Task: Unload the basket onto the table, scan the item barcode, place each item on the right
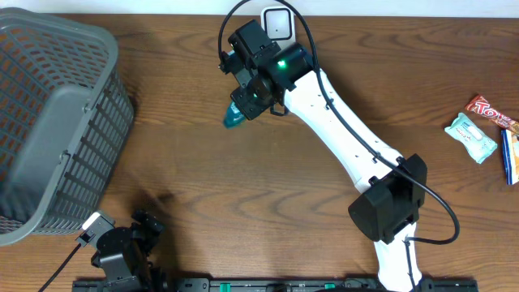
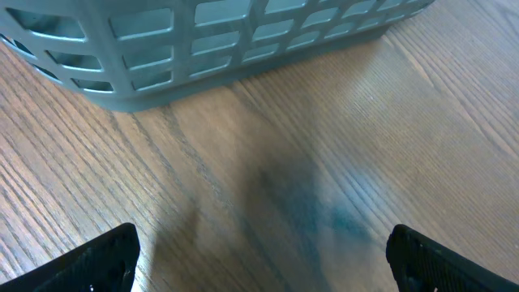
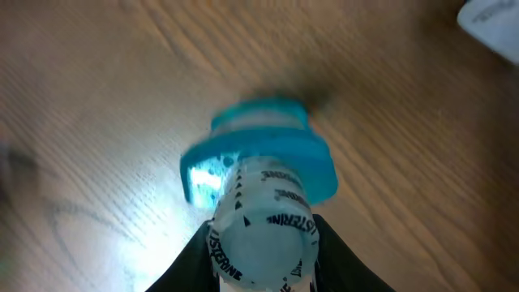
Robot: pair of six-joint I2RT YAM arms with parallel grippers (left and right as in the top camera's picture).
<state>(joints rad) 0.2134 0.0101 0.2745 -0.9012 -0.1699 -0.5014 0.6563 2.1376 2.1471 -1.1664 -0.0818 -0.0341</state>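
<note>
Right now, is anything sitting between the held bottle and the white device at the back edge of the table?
No loose item lies between them. The teal bottle, gripped in the right tool, is on the near side of the white device; from overhead, only the arm's own wrist overlaps that line.

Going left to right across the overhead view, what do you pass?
Grey basket → teal bottle → white scanner → pale green packet → blue packet at the right edge.
</note>
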